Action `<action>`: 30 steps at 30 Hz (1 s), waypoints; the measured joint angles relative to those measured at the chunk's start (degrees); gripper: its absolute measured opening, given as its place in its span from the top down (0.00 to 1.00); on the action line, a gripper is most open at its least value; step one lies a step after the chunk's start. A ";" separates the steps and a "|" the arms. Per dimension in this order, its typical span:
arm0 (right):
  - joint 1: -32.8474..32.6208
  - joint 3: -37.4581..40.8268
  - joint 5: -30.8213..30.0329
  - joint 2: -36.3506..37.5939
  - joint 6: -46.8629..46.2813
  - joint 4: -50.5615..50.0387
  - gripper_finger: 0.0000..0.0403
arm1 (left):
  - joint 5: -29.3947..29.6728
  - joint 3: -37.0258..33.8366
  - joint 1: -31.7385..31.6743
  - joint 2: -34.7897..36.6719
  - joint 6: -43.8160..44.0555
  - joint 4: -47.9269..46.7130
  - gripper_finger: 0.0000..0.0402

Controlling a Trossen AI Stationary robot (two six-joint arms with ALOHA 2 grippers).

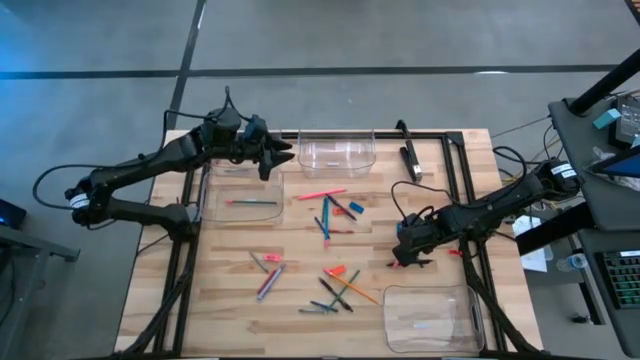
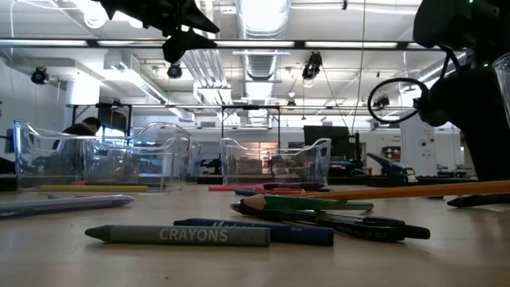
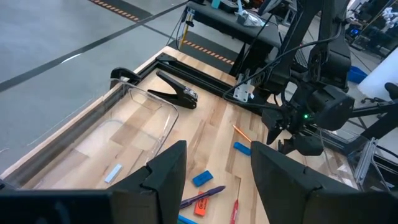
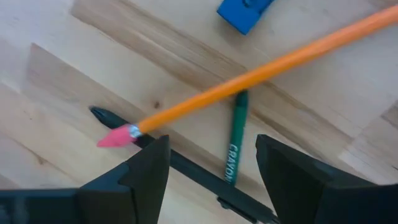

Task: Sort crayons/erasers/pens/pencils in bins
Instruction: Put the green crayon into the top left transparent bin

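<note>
Right gripper [image 4: 211, 168], jaws parted and empty, is hovering over the orange wooden pencil [image 4: 261, 71], whose long axis is lying crosswise between its fingers.

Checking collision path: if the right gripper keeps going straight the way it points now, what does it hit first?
Likely the orange pencil, lying across the gap ahead of the open right gripper, over a green crayon and a black pen. Depth is unclear.
</note>
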State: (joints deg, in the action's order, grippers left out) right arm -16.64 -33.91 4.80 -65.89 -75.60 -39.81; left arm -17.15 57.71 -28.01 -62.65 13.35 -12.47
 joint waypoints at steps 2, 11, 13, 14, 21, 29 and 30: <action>0.00 0.54 0.15 0.00 -0.03 -0.40 0.44 | 0.00 0.00 0.00 0.00 0.01 0.00 0.59; 0.00 2.66 0.13 -1.54 -0.30 0.15 0.44 | 0.00 0.00 0.00 0.00 1.26 0.00 0.59; 0.00 2.75 0.11 -2.87 -0.23 0.06 0.45 | 0.00 -0.02 0.00 0.00 1.27 0.00 0.59; 0.00 2.69 0.13 -3.60 0.00 0.18 0.45 | 0.00 -0.02 0.00 0.00 1.28 0.00 0.59; 0.00 2.68 0.11 -8.17 0.59 3.33 0.54 | 0.00 -0.02 0.00 0.00 1.32 0.00 0.59; 0.00 2.45 0.11 -9.64 0.64 5.32 0.69 | 0.02 -0.02 0.00 0.00 1.32 0.00 0.59; 0.00 2.45 0.11 -9.64 0.62 5.59 0.71 | 0.02 -0.02 0.00 0.00 1.32 0.00 0.59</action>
State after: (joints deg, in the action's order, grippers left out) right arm -16.64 -31.46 4.91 -75.53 -74.98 -34.21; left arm -17.12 57.69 -28.01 -62.65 14.68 -12.47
